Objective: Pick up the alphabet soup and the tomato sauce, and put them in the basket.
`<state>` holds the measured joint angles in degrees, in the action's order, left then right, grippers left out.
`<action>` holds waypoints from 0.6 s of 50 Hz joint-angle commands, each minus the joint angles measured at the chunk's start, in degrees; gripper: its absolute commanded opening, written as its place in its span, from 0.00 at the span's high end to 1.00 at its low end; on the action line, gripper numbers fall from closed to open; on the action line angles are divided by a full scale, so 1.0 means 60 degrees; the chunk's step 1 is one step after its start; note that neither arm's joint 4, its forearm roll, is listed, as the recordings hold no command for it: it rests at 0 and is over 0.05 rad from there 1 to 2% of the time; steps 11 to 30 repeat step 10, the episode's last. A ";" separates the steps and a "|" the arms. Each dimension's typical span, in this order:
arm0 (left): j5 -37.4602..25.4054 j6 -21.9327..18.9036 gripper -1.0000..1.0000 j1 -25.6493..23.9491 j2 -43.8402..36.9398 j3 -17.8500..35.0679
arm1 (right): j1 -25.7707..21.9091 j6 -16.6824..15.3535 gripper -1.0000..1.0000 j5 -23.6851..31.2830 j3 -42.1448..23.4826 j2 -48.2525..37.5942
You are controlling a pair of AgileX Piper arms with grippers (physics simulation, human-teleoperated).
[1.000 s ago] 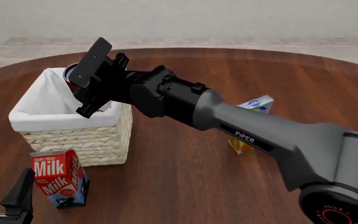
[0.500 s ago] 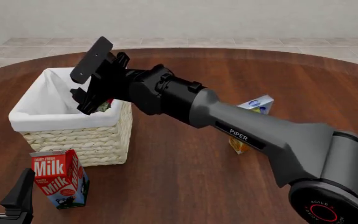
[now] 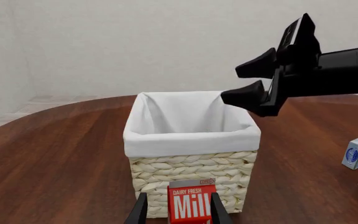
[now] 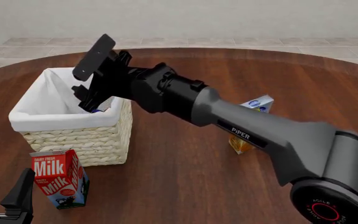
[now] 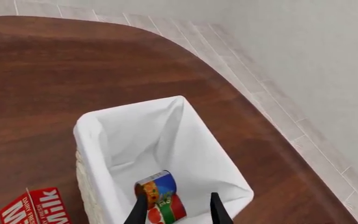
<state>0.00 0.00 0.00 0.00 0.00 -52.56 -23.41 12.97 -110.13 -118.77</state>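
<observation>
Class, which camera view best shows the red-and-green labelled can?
The right wrist view: the red-and-green labelled can lies inside the cream wicker basket. The front view shows no red can, only a blue sliver; the left wrist view shows none.

Printed in white on the red-and-white milk carton (image 4: 59, 178): "DAIRY FRESH" above "Milk", twice over. Stamped in white along the grey forearm of the right arm (image 4: 253, 137): "PIPER". Faint small lettering around the red ring on the black round joint cap (image 4: 324, 211), too small to read.
</observation>
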 commanded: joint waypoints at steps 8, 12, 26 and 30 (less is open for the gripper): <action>0.0000 0.0000 0.00 0.0000 0.0000 0.0000 | 0.0121 0.0035 0.00 -0.0146 0.0232 0.0181; 0.0000 0.0000 0.00 0.0000 0.0000 0.0000 | 0.0124 0.0036 0.00 -0.0178 0.0299 0.0229; 0.0000 0.0000 0.00 0.0000 0.0000 0.0000 | 0.0124 0.0036 0.00 -0.0178 0.0299 0.0229; 0.0000 0.0000 0.00 0.0000 0.0000 0.0000 | 0.0124 0.0036 0.00 -0.0178 0.0299 0.0229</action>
